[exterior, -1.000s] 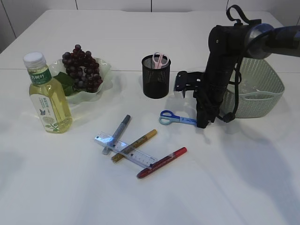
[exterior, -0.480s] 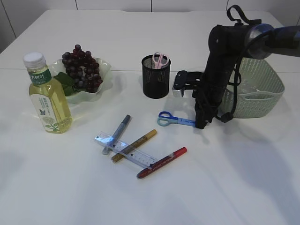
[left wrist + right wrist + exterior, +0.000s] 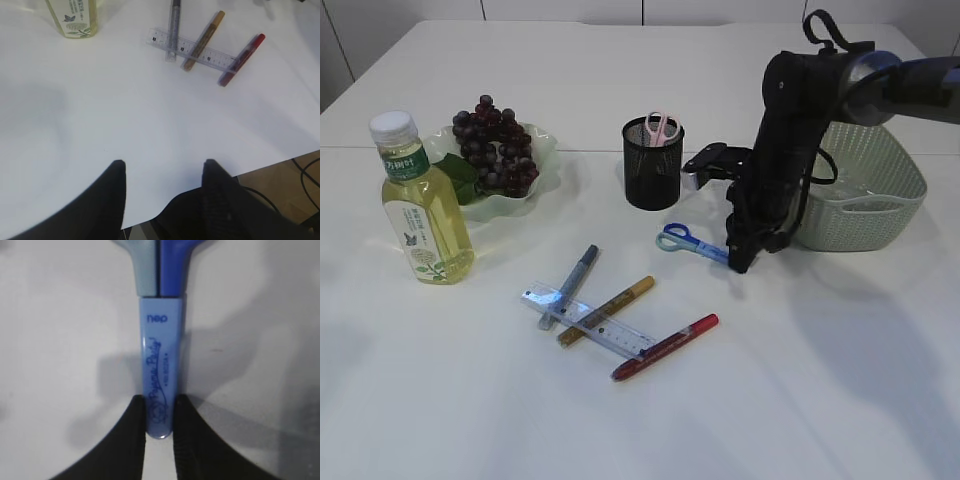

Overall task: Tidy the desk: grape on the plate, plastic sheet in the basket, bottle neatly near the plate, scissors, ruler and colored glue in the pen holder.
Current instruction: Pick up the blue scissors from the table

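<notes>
My right gripper (image 3: 735, 262) (image 3: 160, 401) is shut on the rounded tip of the blue scissors (image 3: 685, 240) (image 3: 161, 360), whose handles point left toward the black mesh pen holder (image 3: 653, 170). Pink scissors (image 3: 662, 127) stand in the holder. The clear ruler (image 3: 590, 322) (image 3: 192, 47) lies over grey (image 3: 570, 285), gold (image 3: 607, 310) and red (image 3: 665, 346) glue pens. Grapes (image 3: 495, 150) rest on the green plate (image 3: 546, 150), with the bottle (image 3: 425, 215) in front of it. My left gripper (image 3: 164, 164) hangs open over the table's near edge with nothing in it.
The pale green basket (image 3: 880, 200) stands right behind my right arm, with something clear and hard to make out inside. The table's front edge and floor cables (image 3: 305, 175) show below my left gripper.
The right jaws have closed on the scissors' tip. The arm has drawn back and left with them, so the scissors now sit closer to the pen holder, slightly turned.
</notes>
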Robot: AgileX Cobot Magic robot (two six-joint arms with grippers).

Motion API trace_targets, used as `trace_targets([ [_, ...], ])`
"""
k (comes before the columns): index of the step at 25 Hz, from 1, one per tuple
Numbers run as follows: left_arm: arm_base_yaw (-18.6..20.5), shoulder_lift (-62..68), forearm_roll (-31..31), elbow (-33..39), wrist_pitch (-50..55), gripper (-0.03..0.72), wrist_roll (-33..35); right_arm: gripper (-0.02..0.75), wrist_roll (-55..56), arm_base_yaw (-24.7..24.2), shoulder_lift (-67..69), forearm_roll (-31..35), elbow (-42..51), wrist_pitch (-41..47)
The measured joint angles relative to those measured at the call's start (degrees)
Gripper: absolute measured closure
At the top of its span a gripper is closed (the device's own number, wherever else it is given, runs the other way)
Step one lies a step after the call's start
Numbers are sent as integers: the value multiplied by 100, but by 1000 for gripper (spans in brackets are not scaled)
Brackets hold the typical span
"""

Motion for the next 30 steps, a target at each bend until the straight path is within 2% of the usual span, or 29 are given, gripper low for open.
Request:
trace_targets([
  [3, 0, 0, 0, 0, 0, 326, 0, 597, 493, 0, 22, 0, -84, 4],
  [8, 0, 0, 0, 0, 0, 326, 0, 639, 1061, 0, 22, 20, -139, 15],
  [17, 0, 0, 0, 0, 0, 326, 0, 640, 1159, 0, 22, 20, -153, 19],
  [20, 0, 0, 0, 0, 0, 326, 0, 606, 1147, 22, 22, -16, -235, 28],
  [26, 0, 0, 0, 0, 0, 326, 0, 442, 994, 200, 22, -198, -561, 28],
  [30, 0, 0, 0, 0, 0, 326, 0, 413, 885, 305, 22, -299, -593, 28],
])
